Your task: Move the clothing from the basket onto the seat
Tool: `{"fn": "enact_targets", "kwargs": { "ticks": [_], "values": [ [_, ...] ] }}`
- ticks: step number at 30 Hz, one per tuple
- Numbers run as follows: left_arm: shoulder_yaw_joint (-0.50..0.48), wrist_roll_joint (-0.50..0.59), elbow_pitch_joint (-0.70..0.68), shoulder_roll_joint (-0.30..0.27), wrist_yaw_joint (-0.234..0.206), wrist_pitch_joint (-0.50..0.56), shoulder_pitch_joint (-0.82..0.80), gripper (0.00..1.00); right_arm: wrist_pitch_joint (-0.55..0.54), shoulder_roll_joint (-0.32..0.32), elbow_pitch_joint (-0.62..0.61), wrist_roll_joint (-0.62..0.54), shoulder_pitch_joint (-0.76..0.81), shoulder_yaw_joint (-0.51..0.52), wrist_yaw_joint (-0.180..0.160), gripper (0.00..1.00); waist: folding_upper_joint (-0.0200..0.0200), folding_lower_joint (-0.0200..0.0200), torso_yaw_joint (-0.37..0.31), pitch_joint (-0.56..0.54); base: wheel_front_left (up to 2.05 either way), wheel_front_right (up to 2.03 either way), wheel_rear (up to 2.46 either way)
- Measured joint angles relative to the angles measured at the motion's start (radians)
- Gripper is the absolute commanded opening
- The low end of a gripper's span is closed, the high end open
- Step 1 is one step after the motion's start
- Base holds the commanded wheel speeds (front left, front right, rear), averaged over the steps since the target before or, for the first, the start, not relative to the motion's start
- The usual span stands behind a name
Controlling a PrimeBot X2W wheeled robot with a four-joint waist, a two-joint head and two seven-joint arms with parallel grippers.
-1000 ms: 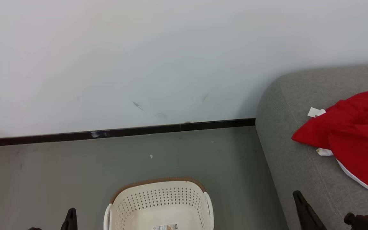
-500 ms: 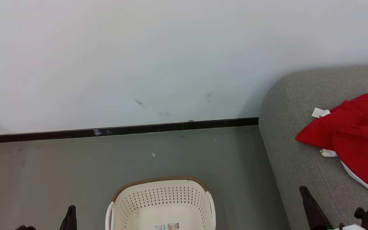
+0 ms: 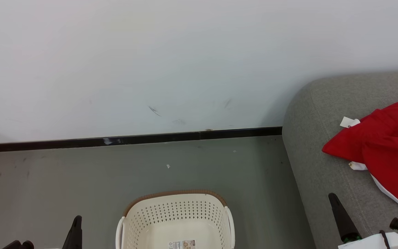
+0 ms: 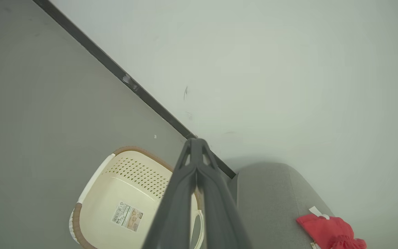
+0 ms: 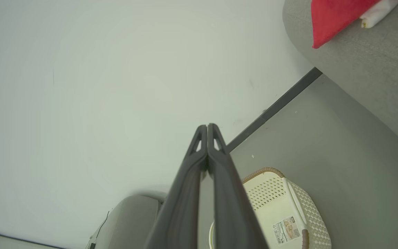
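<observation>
clothing on seat; basket barcode sticker illegible; left gripper and right gripper closed, empty

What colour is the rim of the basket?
Brown, woven-looking rim on the cream-white basket; best in the head view.

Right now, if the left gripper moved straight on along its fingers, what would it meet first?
Probably the white wall, just above the black baseboard. The shut left gripper points over the basket, not into it; depth is unclear.
</observation>
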State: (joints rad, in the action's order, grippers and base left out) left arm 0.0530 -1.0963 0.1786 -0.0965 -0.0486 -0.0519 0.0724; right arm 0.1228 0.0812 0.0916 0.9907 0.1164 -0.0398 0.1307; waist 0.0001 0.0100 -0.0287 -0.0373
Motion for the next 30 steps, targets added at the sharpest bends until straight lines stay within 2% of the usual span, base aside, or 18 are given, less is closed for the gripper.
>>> {"fn": "enact_targets", "kwargs": {
  "ticks": [7,13,30],
  "values": [
    [-0.018,-0.083,0.011,0.008,0.022,0.025,-0.014,0.0,-0.016,0.012,0.029,0.119,-0.019,0.003,0.0,0.0,0.0,-0.0058,0.005,0.01,0.0,0.0,0.0],
    [-0.036,-0.154,0.022,0.016,0.045,0.043,-0.038,0.0,-0.03,0.017,0.049,0.22,-0.046,0.006,0.0,0.0,0.0,-0.0082,0.009,0.018,0.0,0.0,0.0],
    [-0.078,-0.342,0.052,0.036,0.105,0.099,-0.084,0.0,-0.072,0.035,0.104,0.486,-0.109,0.018,0.0,0.0,0.0,-0.0093,0.019,0.032,0.0,0.0,0.0]
  ]
}}
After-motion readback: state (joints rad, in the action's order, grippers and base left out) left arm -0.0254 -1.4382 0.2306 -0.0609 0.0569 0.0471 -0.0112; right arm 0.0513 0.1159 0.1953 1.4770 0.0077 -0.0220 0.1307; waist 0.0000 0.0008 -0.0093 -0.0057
